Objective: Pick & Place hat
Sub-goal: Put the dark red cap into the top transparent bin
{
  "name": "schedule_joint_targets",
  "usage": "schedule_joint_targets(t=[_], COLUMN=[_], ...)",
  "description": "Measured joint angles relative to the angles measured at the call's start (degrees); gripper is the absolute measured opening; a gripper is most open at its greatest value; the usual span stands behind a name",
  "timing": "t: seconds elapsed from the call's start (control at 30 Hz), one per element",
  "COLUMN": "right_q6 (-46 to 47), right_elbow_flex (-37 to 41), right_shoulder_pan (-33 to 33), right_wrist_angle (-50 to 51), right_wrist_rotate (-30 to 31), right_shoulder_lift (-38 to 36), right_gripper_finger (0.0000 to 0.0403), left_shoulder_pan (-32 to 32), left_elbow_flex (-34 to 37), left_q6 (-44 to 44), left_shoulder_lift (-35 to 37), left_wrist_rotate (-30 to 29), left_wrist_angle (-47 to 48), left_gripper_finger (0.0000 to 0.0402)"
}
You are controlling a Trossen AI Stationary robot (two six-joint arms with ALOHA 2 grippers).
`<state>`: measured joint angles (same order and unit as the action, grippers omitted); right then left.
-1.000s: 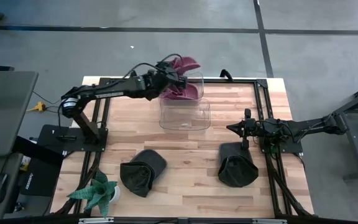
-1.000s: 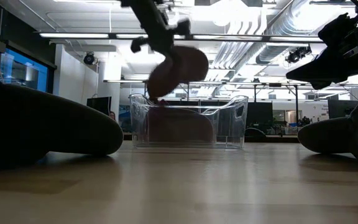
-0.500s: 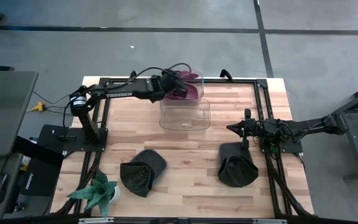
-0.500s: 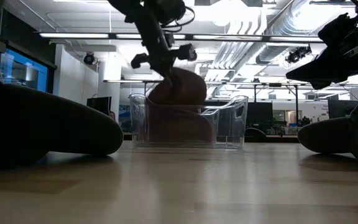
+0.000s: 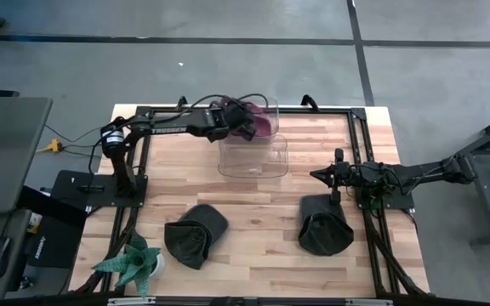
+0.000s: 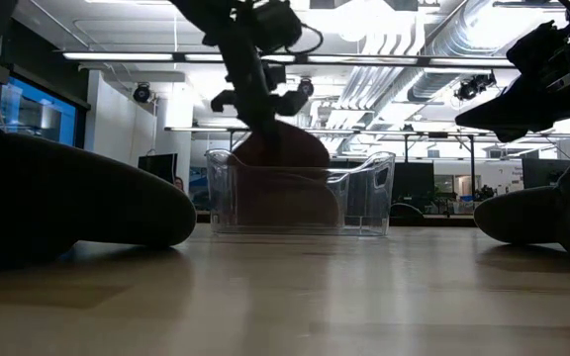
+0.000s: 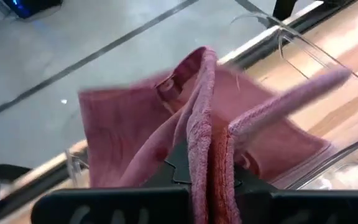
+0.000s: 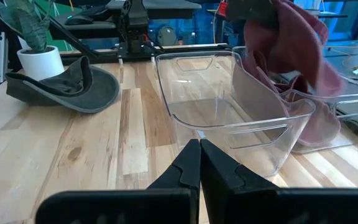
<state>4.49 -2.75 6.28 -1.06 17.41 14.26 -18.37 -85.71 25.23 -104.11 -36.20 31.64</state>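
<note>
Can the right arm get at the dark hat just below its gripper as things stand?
Probably yes: the right gripper is shut and carries nothing, and the dark hat lies uncovered on the table right beside it, nothing between.

The left tool [image 5: 247, 121] is mostly buried in the maroon hat [image 5: 262, 124] it clamps — in the left wrist view the cloth [image 7: 204, 143] folds over both fingers and hides their tips, and its upper flap is smeared by motion blur. From above, the tool's shape cannot be separated from the fabric. In the low view the hat [image 6: 280, 148] is only a dim lump behind the clear bin [image 6: 300, 193], its lower part hidden by the bin's wall. The dark hat [image 6: 62, 203] nearest that camera is cut off by the picture's edge. Beyond the right tool [image 8: 199, 163], the maroon cloth runs out of the frame at the top.
</note>
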Motion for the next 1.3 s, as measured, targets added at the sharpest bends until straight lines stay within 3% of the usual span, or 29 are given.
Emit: schedule_joint_targets(t=[0.43,0.9,1.3], right_q6=[0.0,0.0,0.0], right_elbow_flex=[0.0,0.0,0.0], right_shoulder_pan=[0.0,0.0,0.0], right_wrist_angle=[0.0,0.0,0.0], right_wrist_rotate=[0.0,0.0,0.0], right_shoulder_lift=[0.0,0.0,0.0], right_gripper_finger=[0.0,0.0,0.0], left_shoulder_pan=[-0.4,-2.6,-2.4], left_elbow_flex=[0.2,0.1,0.1], left_q6=[3.0,0.2,0.5], left_shoulder_lift=[-0.3,-3.7,-3.7], left_wrist_rotate=[4.7,16.4,17.8], left_wrist_angle=[1.8,4.6,4.9], left_gripper_finger=[0.0,0.0,0.0])
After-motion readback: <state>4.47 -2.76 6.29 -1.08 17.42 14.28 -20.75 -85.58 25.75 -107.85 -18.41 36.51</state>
